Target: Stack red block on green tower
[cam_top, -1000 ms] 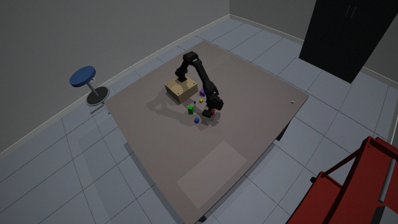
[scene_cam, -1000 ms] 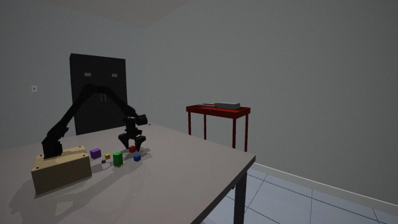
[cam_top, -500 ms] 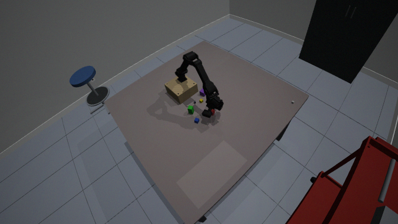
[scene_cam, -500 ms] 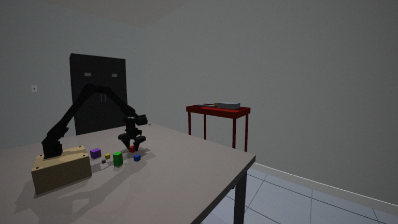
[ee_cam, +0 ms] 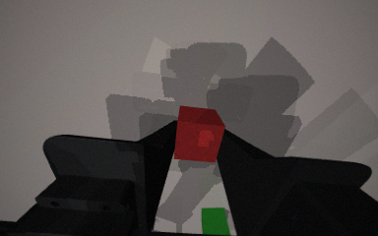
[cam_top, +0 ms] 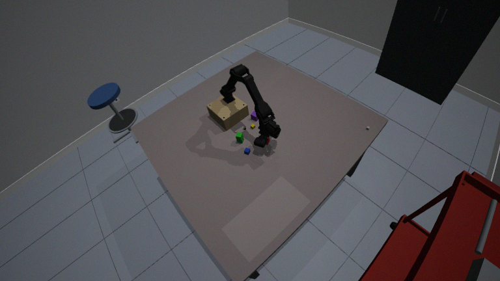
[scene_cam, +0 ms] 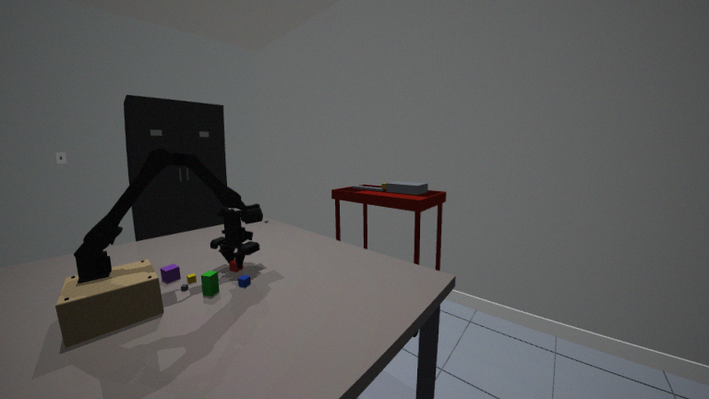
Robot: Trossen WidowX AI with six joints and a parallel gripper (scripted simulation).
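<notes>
Red Block Gripped, Partly Masked by the Hand

The table (cam_top: 328,116) (scene_cam: 313,310) spreads widest, its near side cut off in the exterior view. The black arm (cam_top: 254,88) (scene_cam: 130,196) arches over it and partly hides the purple block (cam_top: 254,116) (scene_cam: 170,273) from above. The hand (cam_top: 264,142) (scene_cam: 236,265) (ee_cam: 195,127), partly closed, grips the red block (cam_top: 268,140) (scene_cam: 234,266) (ee_cam: 198,140); whether that touches the table is unclear. The green tower (cam_top: 239,137) (scene_cam: 210,283) (ee_cam: 215,221), cropped in the wrist view, stands apart, with space between. The blue block (cam_top: 247,151) (scene_cam: 244,281) sits near both.
</notes>
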